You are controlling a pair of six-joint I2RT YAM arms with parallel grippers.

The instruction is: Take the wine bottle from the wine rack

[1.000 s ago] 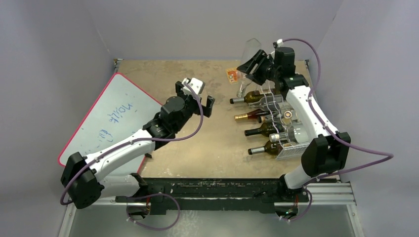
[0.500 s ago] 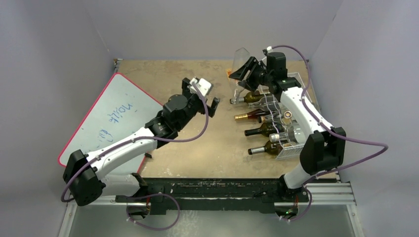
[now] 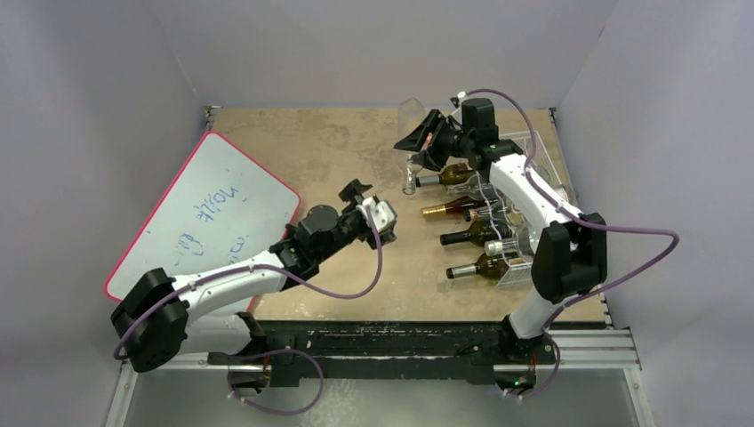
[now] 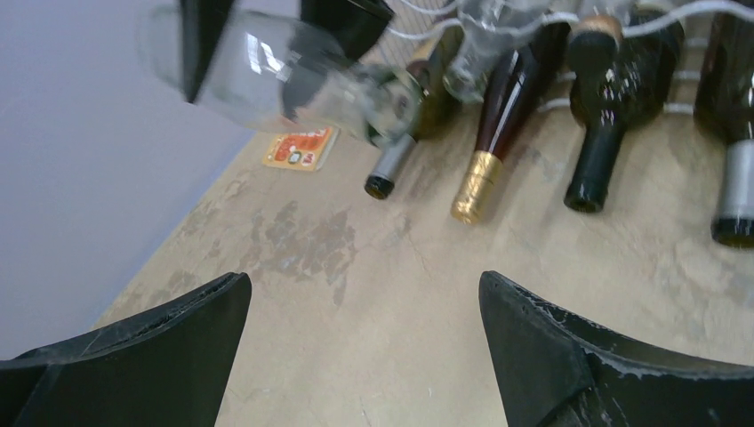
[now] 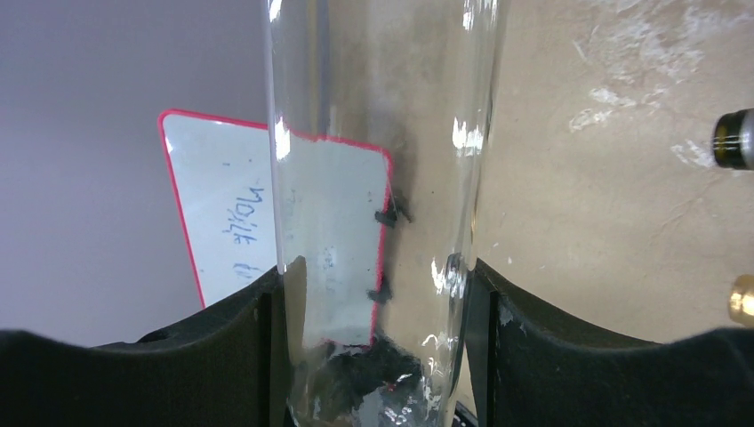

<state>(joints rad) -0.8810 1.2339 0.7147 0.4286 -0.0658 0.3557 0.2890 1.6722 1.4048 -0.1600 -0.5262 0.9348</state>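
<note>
Right gripper (image 3: 429,140): both fingers (image 5: 520,356) press on the sides of a clear glass wine bottle (image 3: 411,133). The right wrist view shows glass filling the gap between them, no slack on either side.

The wine bottle is off the wine rack (image 3: 544,153), in the air over the table (image 3: 329,147), just left of the rack's far end. It hangs tilted, wide end up and narrow end down. Its lower end sits close to the mouth of the farthest dark bottle (image 3: 455,174); contact cannot be told from the overhead view. It looks blurred in the left wrist view.

On the rack are four dark bottles lying on their sides, necks pointing left. The second from the far end has a gold foil cap (image 4: 476,187).

Left gripper (image 3: 373,212): fingers wide apart, nothing between them. It hovers over bare table mid-field, well apart from the rack, and faces the bottle necks.

Other items: a red-edged whiteboard (image 3: 209,213) with handwriting lies on the left of the table, and a small orange card (image 4: 302,147) lies flat near the far wall.
</note>
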